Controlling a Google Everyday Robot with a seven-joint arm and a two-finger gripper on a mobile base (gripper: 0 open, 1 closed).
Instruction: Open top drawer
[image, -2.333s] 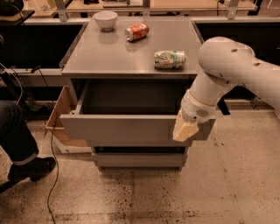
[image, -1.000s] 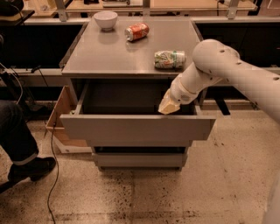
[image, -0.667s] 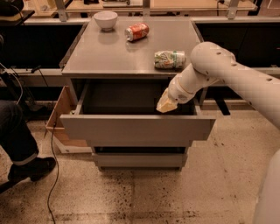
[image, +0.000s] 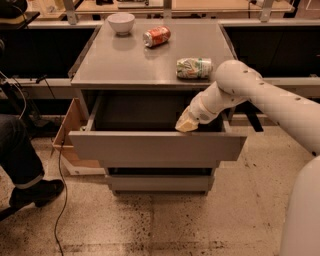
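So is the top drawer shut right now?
No, the top drawer is pulled well out of the cabinet with its inside showing, and the gripper hangs over its right part.

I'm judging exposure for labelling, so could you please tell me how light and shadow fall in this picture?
Camera view: warm, dim overall light; the cabinet top carries a soft sheen, with a faint shadow under the bowl; the open top drawer is dark inside; the gripper, just above the drawer's front edge, stands out pale against that shadow.
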